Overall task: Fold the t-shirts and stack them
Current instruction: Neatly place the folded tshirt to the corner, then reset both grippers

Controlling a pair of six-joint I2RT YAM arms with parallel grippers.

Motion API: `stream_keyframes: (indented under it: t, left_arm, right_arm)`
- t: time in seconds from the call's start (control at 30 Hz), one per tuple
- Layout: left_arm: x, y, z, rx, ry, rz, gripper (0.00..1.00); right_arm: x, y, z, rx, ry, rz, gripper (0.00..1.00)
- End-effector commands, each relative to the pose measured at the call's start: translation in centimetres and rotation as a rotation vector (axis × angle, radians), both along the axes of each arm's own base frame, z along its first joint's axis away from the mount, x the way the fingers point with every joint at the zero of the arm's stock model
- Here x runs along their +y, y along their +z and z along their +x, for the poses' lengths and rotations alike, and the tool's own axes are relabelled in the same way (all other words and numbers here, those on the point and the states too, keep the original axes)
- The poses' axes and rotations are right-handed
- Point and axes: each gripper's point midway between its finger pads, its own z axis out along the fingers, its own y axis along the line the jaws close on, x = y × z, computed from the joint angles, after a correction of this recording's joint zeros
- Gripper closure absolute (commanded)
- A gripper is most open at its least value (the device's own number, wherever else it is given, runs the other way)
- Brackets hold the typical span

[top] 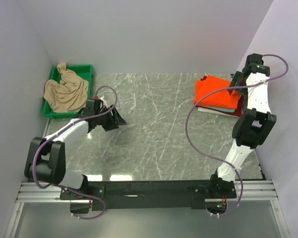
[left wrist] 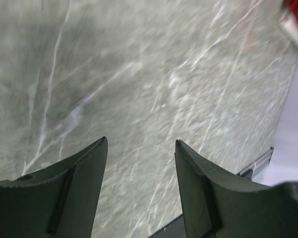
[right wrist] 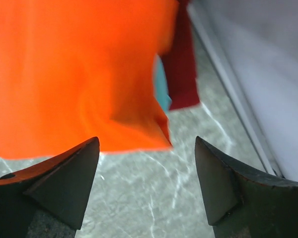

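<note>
while the left hand [left wrist: 141, 144] hovers open, the right hand [right wrist: 146, 141] gapes by the orange t-shirt [right wrist: 74, 69].

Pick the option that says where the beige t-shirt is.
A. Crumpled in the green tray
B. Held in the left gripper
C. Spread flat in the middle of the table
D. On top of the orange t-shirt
A: the top view shows the beige t-shirt bunched up in the green tray at the table's far left, well apart from the orange t-shirt on the right.
</note>
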Motion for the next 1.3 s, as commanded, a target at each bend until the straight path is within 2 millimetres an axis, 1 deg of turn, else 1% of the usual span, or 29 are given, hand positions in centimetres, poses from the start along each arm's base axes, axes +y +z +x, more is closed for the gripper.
stream_keyframes:
  t: [0.0, 0.03, 0.07, 0.1, 0.13, 0.17, 0.2, 0.23, 0.27, 0.3, 0.33, 0.37, 0.4, 0.43, 0.47, 0.5, 0.53, 0.57, 0.6, 0.63, 0.67, 0.7, 0.73, 0.77, 0.83, 0.87, 0.93, 1.07, 1.27]
  left_arm:
    - [0.5, 4.0, 1.8, -0.132, 0.037, 0.035, 0.37]
    - [0.7, 4.4, 1.8, -0.146, 0.046, 0.041, 0.37]
    - [0.8, 5.2, 1.8, -0.168, 0.056, 0.045, 0.37]
    - [1.2, 5.5, 2.0, -0.183, 0.072, 0.059, 0.37]
    - [1.3, 5.9, 2.0, -0.195, 0.079, 0.063, 0.37]
    - [1.6, 6.5, 1.9, -0.214, 0.091, 0.068, 0.37]
    - [1.9, 6.8, 2.1, -0.228, 0.108, 0.081, 0.37]
    - [2.2, 7.3, 1.9, -0.245, 0.119, 0.084, 0.37]
    - [2.2, 7.6, 1.9, -0.258, 0.124, 0.085, 0.37]
    - [2.5, 7.8, 1.9, -0.269, 0.137, 0.09, 0.37]
    - [2.6, 7.9, 1.8, -0.273, 0.143, 0.091, 0.37]
    - [2.7, 8.4, 1.7, -0.293, 0.151, 0.088, 0.37]
    - [2.8, 8.7, 1.6, -0.305, 0.156, 0.084, 0.36]
    - [3.0, 9.3, 1.4, -0.331, 0.167, 0.079, 0.36]
    - [3.1, 9.6, 1.3, -0.345, 0.175, 0.079, 0.36]
    - [3.3, 10.0, 1.2, -0.362, 0.184, 0.076, 0.36]
    - [3.7, 10.5, 1.1, -0.387, 0.205, 0.082, 0.36]
    - [3.9, 10.8, 1.0, -0.404, 0.214, 0.088, 0.36]
    - [4.2, 11.0, 0.8, -0.416, 0.224, 0.092, 0.36]
    - [4.9, 11.5, 0.7, -0.437, 0.252, 0.11, 0.36]
    - [5.1, 11.7, 0.6, -0.448, 0.263, 0.117, 0.35]
    - [5.4, 12.0, 0.4, -0.459, 0.274, 0.124, 0.35]
    - [5.6, 11.9, 0.3, -0.467, 0.277, 0.135, 0.35]
    - [6.0, 12.5, 0.1, -0.487, 0.291, 0.137, 0.34]
    - [6.4, 12.8, -0.2, -0.504, 0.307, 0.144, 0.33]
    - [6.6, 12.9, -0.3, -0.509, 0.321, 0.15, 0.33]
    - [6.8, 12.9, -0.5, -0.517, 0.326, 0.152, 0.32]
    - [7.0, 12.8, -0.8, -0.525, 0.334, 0.15, 0.32]
    - [7.3, 13.0, -0.9, -0.552, 0.336, 0.167, 0.32]
  right_arm:
    - [0.4, 6.2, -1.2, -0.139, -0.043, -0.121, 0.16]
    - [0.7, 6.6, -1.5, -0.143, -0.047, -0.13, 0.16]
    - [1.1, 7.6, -2.0, -0.164, -0.051, -0.145, 0.15]
    - [1.7, 7.3, -2.3, -0.161, -0.039, -0.143, 0.15]
    - [2.8, 8.4, -2.6, -0.193, -0.017, -0.147, 0.15]
    - [3.6, 7.5, -3.1, -0.178, -0.001, -0.137, 0.15]
    - [4.7, 7.7, -2.9, -0.208, 0.025, -0.114, 0.15]
    - [6.4, 8.8, -3.2, -0.252, 0.062, -0.099, 0.15]
    - [7.4, 8.9, -3.3, -0.272, 0.087, -0.081, 0.15]
    - [9.1, 7.8, -3.3, -0.286, 0.133, -0.027, 0.15]
    - [10.4, 9.0, -3.9, -0.339, 0.166, -0.005, 0.15]
    - [12.4, 7.5, -4.5, -0.326, 0.204, 0.044, 0.15]
    - [14.1, 7.9, -4.2, -0.38, 0.25, 0.089, 0.15]
    - [16.3, 9.0, -5.0, -0.439, 0.303, 0.131, 0.15]
    - [17.2, 6.9, -5.9, -0.416, 0.32, 0.163, 0.15]
    - [19.0, 7.3, -5.7, -0.473, 0.367, 0.181, 0.15]
    - [20.3, 8.2, -6.7, -0.527, 0.404, 0.21, 0.15]
    - [22.2, 5.8, -7.9, -0.494, 0.452, 0.236, 0.15]
    - [23.0, 5.9, -7.9, -0.538, 0.472, 0.24, 0.15]
    - [23.8, 6.3, -8.7, -0.572, 0.489, 0.256, 0.15]
    - [24.3, 4.1, -9.7, -0.542, 0.499, 0.272, 0.15]
    - [25.4, 4.0, -9.9, -0.572, 0.523, 0.287, 0.15]
    - [25.8, 4.1, -10.6, -0.597, 0.522, 0.307, 0.15]
    - [26.1, 2.1, -11.5, -0.57, 0.524, 0.328, 0.15]
    - [26.9, 2.0, -12.1, -0.601, 0.528, 0.364, 0.15]
    - [26.9, 0.7, -12.7, -0.582, 0.523, 0.372, 0.15]
    - [27.0, -0.1, -13.3, -0.583, 0.517, 0.378, 0.15]
    - [27.0, -0.8, -14.0, -0.581, 0.521, 0.362, 0.15]
    - [25.9, -1.9, -14.6, -0.551, 0.491, 0.299, 0.15]
